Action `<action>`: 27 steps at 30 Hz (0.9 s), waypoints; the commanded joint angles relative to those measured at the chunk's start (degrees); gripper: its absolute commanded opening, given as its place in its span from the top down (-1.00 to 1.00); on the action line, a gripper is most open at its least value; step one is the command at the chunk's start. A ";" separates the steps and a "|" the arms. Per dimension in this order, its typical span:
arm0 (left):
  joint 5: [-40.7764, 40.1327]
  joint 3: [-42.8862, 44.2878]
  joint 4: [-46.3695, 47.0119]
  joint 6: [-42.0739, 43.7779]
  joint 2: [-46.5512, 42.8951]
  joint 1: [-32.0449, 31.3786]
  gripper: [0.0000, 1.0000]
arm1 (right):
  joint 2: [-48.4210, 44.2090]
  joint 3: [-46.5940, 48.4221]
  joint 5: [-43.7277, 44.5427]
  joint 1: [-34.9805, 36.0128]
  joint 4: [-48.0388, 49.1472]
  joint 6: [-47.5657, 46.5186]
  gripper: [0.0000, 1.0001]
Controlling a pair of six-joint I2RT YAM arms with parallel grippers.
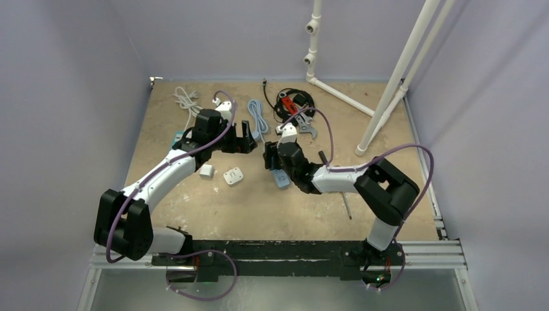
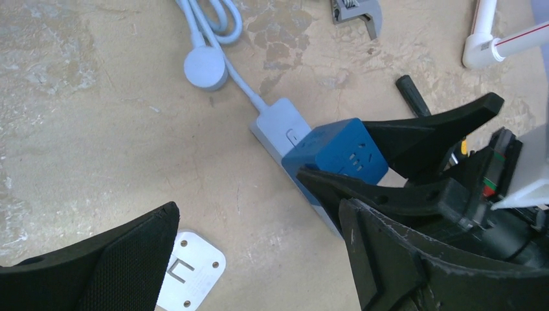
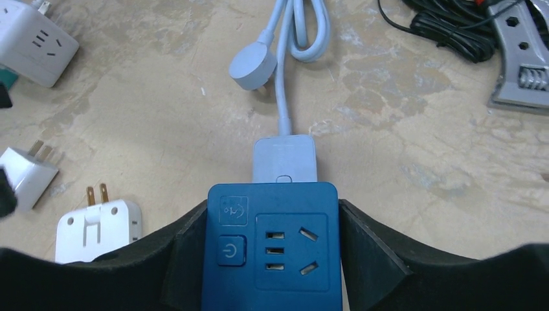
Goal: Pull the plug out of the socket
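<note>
A dark blue cube plug (image 3: 272,253) with a power button sits on the end of a pale grey-blue socket strip (image 3: 285,159) whose cord loops away to a round plug. My right gripper (image 3: 272,243) is shut on the cube, one black finger (image 3: 184,256) on each side. The left wrist view shows the same grip on the cube (image 2: 336,152) over the strip (image 2: 278,123). My left gripper (image 2: 259,217) is open and empty, just left of the strip above bare table. In the top view the left gripper (image 1: 248,137) and the right gripper (image 1: 272,157) are close together.
White adapters lie left of the strip (image 3: 97,227) (image 3: 26,175) (image 3: 32,39). A grey wrench (image 3: 524,71) and black cables (image 1: 294,100) lie behind it. A screwdriver (image 1: 346,204) lies at the right, a white pipe frame (image 1: 395,78) at the back right, and a coiled white cord (image 1: 186,99) at the back left.
</note>
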 commanded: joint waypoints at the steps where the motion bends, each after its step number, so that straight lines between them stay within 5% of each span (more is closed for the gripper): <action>1: 3.29 -0.49 3.47 -1.34 -1.25 0.42 -0.89 | -9.60 -4.05 -0.43 0.36 9.31 0.99 1.00; 14: 19.15 -3.47 14.57 -9.44 1.34 1.90 -0.89 | -21.51 -15.24 -1.31 4.88 28.82 -1.06 1.00; 27: 21.07 -6.07 16.90 -17.51 6.56 4.78 -0.84 | -20.10 -14.15 6.96 9.32 28.73 -1.29 1.00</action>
